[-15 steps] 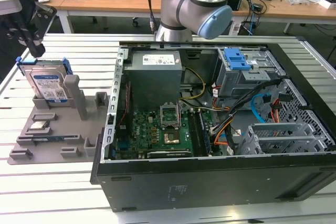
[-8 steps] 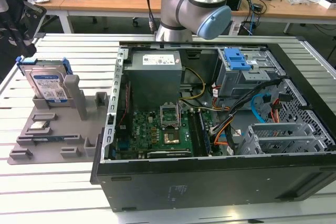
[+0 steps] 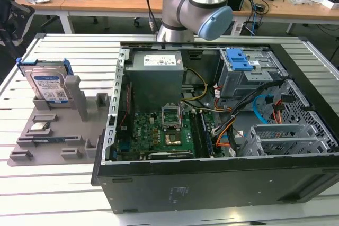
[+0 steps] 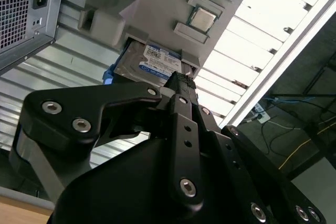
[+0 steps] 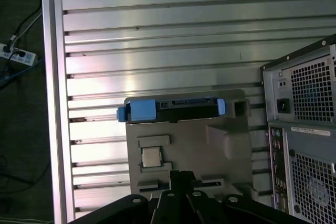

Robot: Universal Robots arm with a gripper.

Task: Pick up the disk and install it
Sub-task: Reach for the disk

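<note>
Nearest the exterior camera stands the black side wall of an open computer case (image 3: 212, 183), lying on a slatted metal tabletop (image 3: 58, 199). Inside the case, just behind that wall, are a green circuit board (image 3: 151, 130) and a bundle of orange and blue cables (image 3: 265, 107). Farther in sit a grey power supply (image 3: 156, 80) and a grey drive cage with a blue latch (image 3: 238, 59).

Beside the case, on the exterior view's left, a grey plastic holder (image 3: 53, 154) lies flat on the tabletop. A small square silver chip (image 3: 39, 127) rests in a pocket at the holder's near part. The disk (image 3: 46, 86) stands on edge in a slot at the holder's far end, its blue-and-white label facing the camera and a blue bracket around it. It is outside the case.

Behind the case rises 1 silver and pale-blue arm (image 3: 196, 9), and beyond it are wooden desks with cables.

In the first wrist view the black tool (image 5: 181, 174) appears closed and holds nothing. Past it come the chip (image 5: 151, 156), the holder (image 5: 220, 150) and the disk (image 5: 184, 104), seen edge-on with its blue bracket, while the case's rear panel (image 5: 302, 145) stands beside the holder. In the second wrist view the tool (image 4: 181, 78) is clear of the disk (image 4: 152, 61), which shows beyond its tip.
</note>
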